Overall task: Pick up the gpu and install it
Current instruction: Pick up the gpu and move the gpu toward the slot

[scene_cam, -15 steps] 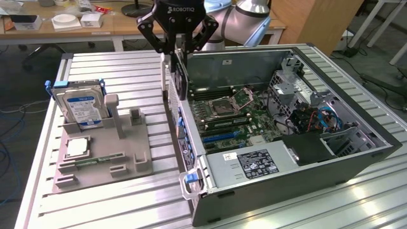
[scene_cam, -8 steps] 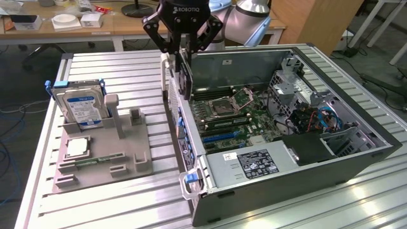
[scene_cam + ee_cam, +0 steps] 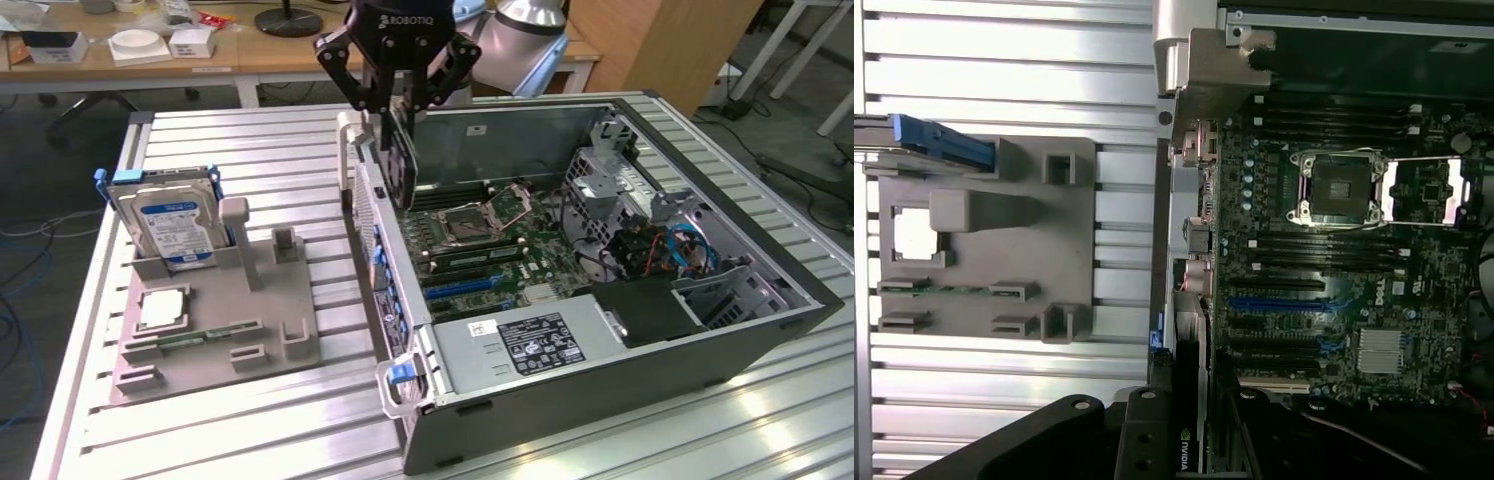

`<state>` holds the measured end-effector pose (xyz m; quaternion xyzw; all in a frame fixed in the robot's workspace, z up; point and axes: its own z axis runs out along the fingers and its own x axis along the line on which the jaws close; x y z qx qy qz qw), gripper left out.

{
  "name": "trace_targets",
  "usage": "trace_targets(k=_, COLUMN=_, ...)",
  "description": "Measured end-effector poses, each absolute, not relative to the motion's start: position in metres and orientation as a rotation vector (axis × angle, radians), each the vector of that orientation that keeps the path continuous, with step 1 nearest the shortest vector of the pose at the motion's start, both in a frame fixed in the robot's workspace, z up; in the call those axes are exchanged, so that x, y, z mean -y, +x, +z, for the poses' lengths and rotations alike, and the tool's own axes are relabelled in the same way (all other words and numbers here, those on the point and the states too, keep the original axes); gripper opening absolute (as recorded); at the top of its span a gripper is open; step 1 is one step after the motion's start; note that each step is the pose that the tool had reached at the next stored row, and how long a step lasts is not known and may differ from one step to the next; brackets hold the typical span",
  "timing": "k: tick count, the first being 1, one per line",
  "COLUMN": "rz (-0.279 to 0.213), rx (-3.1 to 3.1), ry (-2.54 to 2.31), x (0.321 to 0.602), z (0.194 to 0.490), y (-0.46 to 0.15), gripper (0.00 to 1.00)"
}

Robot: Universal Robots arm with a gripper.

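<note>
Gripper (image 3: 400, 100): black, found in the upper centre of the exterior view, pointed downward. Its jaws are clamped on the upper end of the gpu (image 3: 400, 165).

Gpu: thin dark card, hung upright and seen edge-on below the gripper. It is positioned over the wall of the computer case (image 3: 641, 385) that lies on the exterior view's left, at the far end of that wall. Its lower end is level with the rim there; contact with the case cannot be told. The card is not seated in any slot. In the wrist view it is seen between the dark fingers, with a green logo on its edge, beside the port edge of the motherboard (image 3: 494, 250).

Computer case: dark tower laid on its side, open upward, occupying the centre and the exterior view's right. Contained inside:
- motherboard, green
- open processor socket (image 3: 470, 218), silver-framed
- blue expansion slots (image 3: 461, 285)
- power supply (image 3: 527, 340), grey, labelled, at the near end

Grey fixture (image 3: 267, 330): moulded holder, placed at the exterior view's left, just beside the case. Held in it:
- hard drive (image 3: 174, 225), silver with a blue and white label, stood upright
- memory stick (image 3: 200, 337), green, stood on its long edge

Table (image 3: 240, 140): ribbed aluminium; case and fixture are supported on it.
</note>
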<state>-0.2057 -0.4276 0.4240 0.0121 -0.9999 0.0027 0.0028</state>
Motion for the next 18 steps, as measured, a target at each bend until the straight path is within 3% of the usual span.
trace_targets(k=18, rz=0.008, rx=3.136, ry=0.039, x=0.428, z=0.424, y=-0.18, gripper=0.26)
